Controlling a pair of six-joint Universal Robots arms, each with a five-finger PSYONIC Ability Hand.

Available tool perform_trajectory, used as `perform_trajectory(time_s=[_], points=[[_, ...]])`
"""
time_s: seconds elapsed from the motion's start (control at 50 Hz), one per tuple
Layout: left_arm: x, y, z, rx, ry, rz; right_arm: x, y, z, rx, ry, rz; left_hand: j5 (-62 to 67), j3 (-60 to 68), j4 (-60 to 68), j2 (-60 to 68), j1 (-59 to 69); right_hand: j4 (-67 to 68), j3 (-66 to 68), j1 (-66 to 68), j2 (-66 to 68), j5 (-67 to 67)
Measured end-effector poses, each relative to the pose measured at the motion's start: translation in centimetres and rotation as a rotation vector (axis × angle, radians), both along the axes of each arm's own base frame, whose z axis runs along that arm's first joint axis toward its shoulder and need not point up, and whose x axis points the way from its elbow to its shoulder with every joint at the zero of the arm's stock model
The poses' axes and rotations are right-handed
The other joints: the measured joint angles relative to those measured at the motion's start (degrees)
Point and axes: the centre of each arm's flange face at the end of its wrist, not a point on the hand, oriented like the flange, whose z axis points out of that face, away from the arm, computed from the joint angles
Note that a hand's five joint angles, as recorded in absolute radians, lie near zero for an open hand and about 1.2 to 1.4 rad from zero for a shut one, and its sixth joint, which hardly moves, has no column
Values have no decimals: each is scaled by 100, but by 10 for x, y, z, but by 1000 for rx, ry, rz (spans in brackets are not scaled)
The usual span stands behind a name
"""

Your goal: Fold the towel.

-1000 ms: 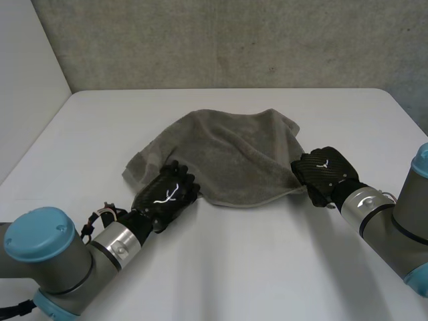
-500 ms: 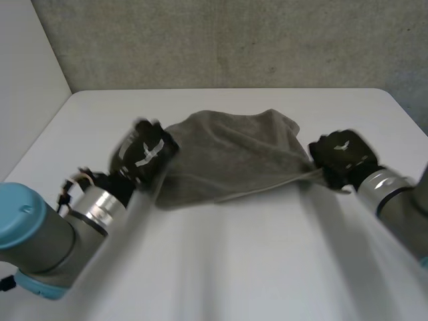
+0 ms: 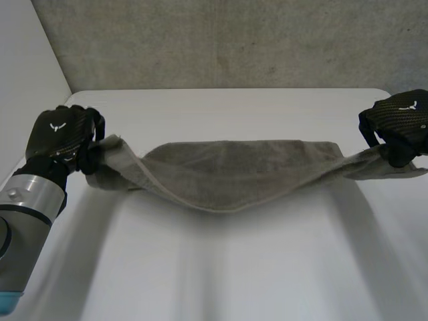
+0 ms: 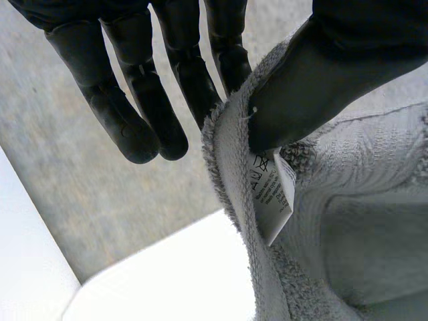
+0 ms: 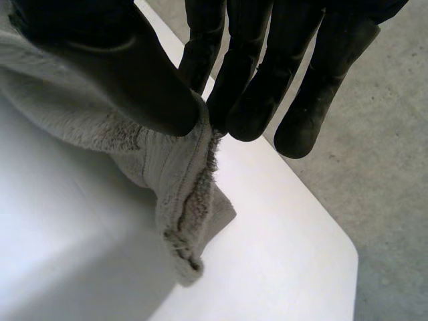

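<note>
- Pinching the left end of the towel (image 3: 234, 170) between thumb and fingers, the left hand (image 3: 63, 137) holds it raised near the left edge of the table (image 3: 221, 267).
- The towel is stretched between both hands, and its middle sags onto the table. No fold seems made yet.
- The right hand (image 3: 398, 127) pinches the other end at the right edge. Open room lies nearer the robot.

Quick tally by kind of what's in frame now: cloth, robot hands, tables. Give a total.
Towel: 1, grey, hanging between the two hands, with a white care label at the left hand's end
Hands: 2, left hand and right hand, each pinching one end of the towel
Table: 1, white
Total: 4
</note>
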Motion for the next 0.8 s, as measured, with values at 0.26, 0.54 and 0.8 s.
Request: perform_trajectory(time_s=[0.26,0.54,0.8], points=[[-15,-66,-26,143,-46,65,44,-57,-60,99,115,56,0,13,19,0,13,0,0,0,0,0],[-48,-151,116,-262,359,2,92,-144,64,-846,-188,-84,0,20,21,13,24,50,0,0,0,0],[-41,-151,174,-479,656,-134,85,-118,91,-939,-286,7,0,22,21,13,25,50,1,1,1,17]])
